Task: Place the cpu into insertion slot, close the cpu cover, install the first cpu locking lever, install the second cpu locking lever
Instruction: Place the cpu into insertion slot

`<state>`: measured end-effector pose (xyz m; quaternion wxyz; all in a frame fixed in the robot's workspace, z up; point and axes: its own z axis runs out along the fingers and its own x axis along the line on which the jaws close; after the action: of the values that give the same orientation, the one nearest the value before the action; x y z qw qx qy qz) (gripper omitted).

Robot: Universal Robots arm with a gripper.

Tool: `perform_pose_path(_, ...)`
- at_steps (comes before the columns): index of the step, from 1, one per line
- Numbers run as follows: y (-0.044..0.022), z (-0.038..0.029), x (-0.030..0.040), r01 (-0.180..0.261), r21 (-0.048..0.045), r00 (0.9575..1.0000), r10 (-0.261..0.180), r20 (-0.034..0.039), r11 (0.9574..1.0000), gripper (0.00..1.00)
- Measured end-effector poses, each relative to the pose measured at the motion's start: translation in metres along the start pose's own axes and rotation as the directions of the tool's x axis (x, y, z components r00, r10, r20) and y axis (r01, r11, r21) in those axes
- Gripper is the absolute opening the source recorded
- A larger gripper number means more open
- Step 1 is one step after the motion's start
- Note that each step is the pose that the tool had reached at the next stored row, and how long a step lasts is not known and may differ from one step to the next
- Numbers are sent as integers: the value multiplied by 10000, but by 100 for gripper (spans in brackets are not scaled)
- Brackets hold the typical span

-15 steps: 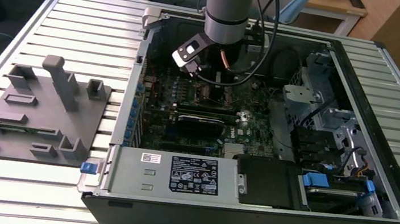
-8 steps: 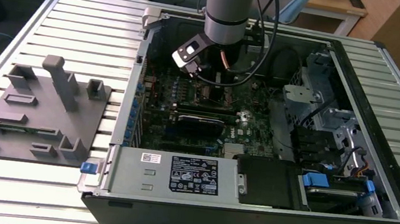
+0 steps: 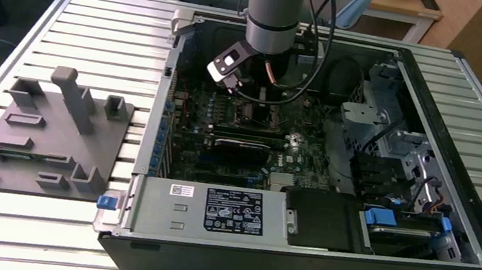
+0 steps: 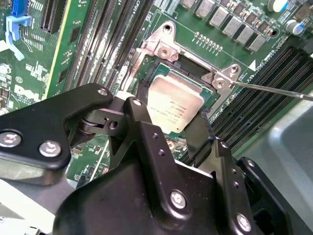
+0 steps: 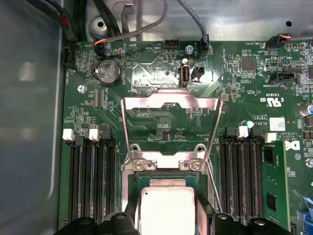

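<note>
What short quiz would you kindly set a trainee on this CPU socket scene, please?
1. True or false: the cpu cover stands open, lifted off the insertion slot.
2. Which thing is the gripper nearest to? A a memory slot; B the cpu; C the power supply.
3. In the exterior view, on which side of the computer case does the grey fixture block stand?
Key: 1 true; 2 B; 3 the exterior view's left.
</note>
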<state>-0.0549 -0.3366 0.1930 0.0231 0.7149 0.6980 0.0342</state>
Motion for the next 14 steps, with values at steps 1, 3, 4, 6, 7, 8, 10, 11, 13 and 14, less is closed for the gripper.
perform_pose_path(1, -5, 0, 0, -1, 0, 10000, 1, 0, 10000, 54)
perform_pose_path(3, -14, 0, 0, 0, -3, 10000, 0, 0, 10000, 54)
perform_pose_path(4, -17, 0, 0, 0, -3, 10000, 0, 0, 10000, 54)
perform_pose_path(6, -17, -1, -1, 2, -2, 10000, -2, 1, 10000, 54)
perform_pose_path(7, -18, -1, -1, 2, -2, 10000, -2, 1, 10000, 54)
perform_pose_path(8, -18, -1, -1, 1, -2, 10000, -1, 0, 10000, 54)
perform_pose_path(10, -18, -14, -1, 1, -1, 10000, -1, 2, 10000, 54)
perform_pose_path(11, -17, -23, -1, 0, -1, 10000, 0, 2, 10000, 54)
perform_pose_path(13, -16, -27, 0, 0, -3, 10000, 0, -2, 10000, 54)
perform_pose_path(14, -16, -27, 0, 1, -8, 10000, -1, -3, 10000, 54)
